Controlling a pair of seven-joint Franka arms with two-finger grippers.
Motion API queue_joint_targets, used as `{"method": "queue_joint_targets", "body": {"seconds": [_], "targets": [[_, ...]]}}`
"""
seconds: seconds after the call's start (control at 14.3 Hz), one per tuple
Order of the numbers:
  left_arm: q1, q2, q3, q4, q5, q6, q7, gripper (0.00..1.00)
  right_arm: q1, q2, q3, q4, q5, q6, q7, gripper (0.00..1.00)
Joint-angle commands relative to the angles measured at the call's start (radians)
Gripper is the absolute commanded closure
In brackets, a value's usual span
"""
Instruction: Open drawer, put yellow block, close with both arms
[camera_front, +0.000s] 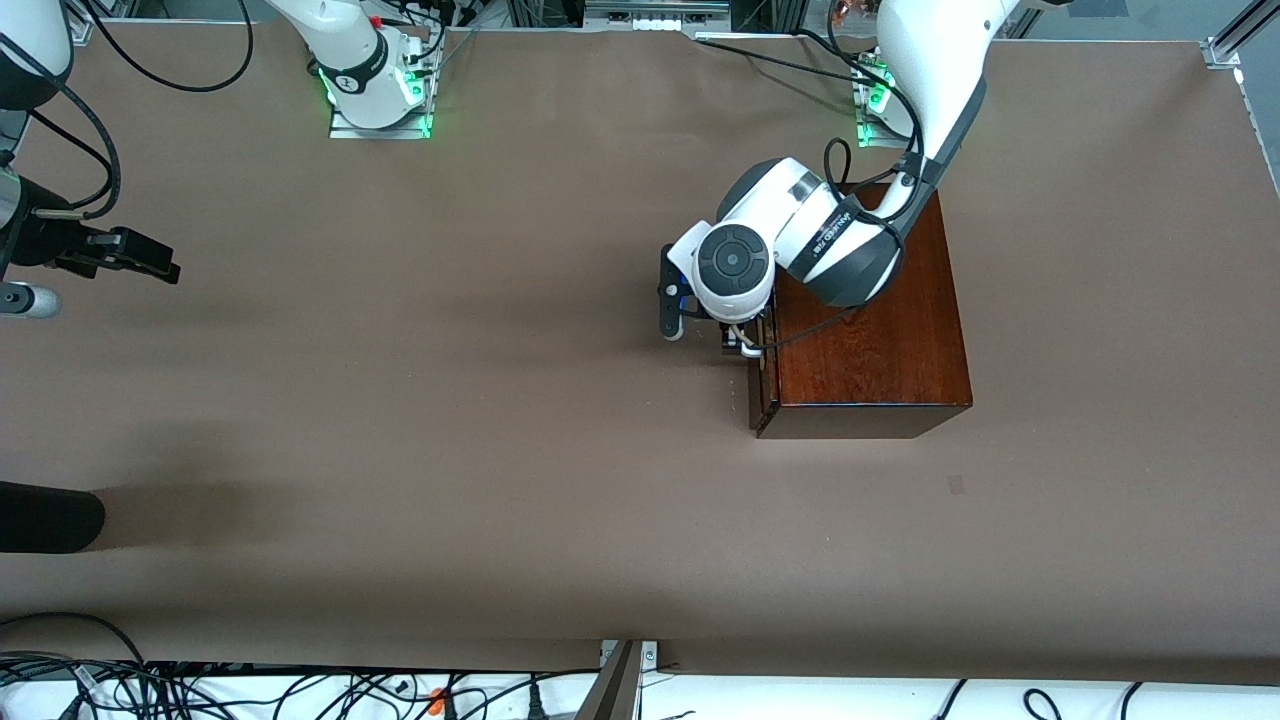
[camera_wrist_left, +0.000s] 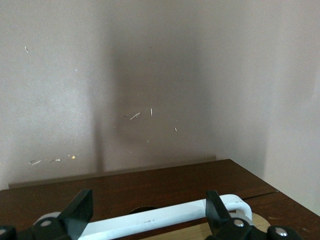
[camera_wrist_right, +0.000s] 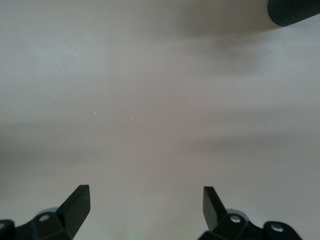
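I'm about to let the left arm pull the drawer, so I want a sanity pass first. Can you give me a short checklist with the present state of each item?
1. Left gripper at the white handle: ok, the bar runs across from one finger to the other.
2. Fingers closed on the handle: not ok, they stand apart.
3. Drawer shut: cannot tell; a sliver of pale wood shows under the handle in the left wrist view.
4. Table in front of the drawer free for it to slide: ok.
5. Right gripper open, waiting over bare table at the right arm's end: ok.
6. Yellow block located: not ok, no view shows it.
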Motion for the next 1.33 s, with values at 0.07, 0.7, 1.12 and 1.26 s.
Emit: {"method": "queue_joint_targets", "body": {"seconds": [0.07, 0.7, 1.12, 1.26], "targets": [[0.015, -0.042, 0.0, -0.028, 0.052, -0.025, 0.024, 0.0, -0.009, -0.007, 0.005, 0.0, -0.003, 0.0, -0.017, 0.0], [0.016, -0.204, -0.06, -0.002, 0.03, -0.089, -0.149, 0.0, -0.009, -0.007, 0.005, 0.0, -0.005, 0.003, -0.017, 0.0], [0.117, -0.289, -0.049, 0.167, 0.035, -0.373, -0.452, 0.0, -0.009, -0.007, 0.005, 0.0, -0.006, 0.003, -0.016, 0.0], [0.16, -0.329, -0.036, 0.181, 0.035, -0.39, -0.531, 0.0, -0.009, -0.007, 0.005, 0.0, -0.006, 0.003, -0.017, 0.0]]}}
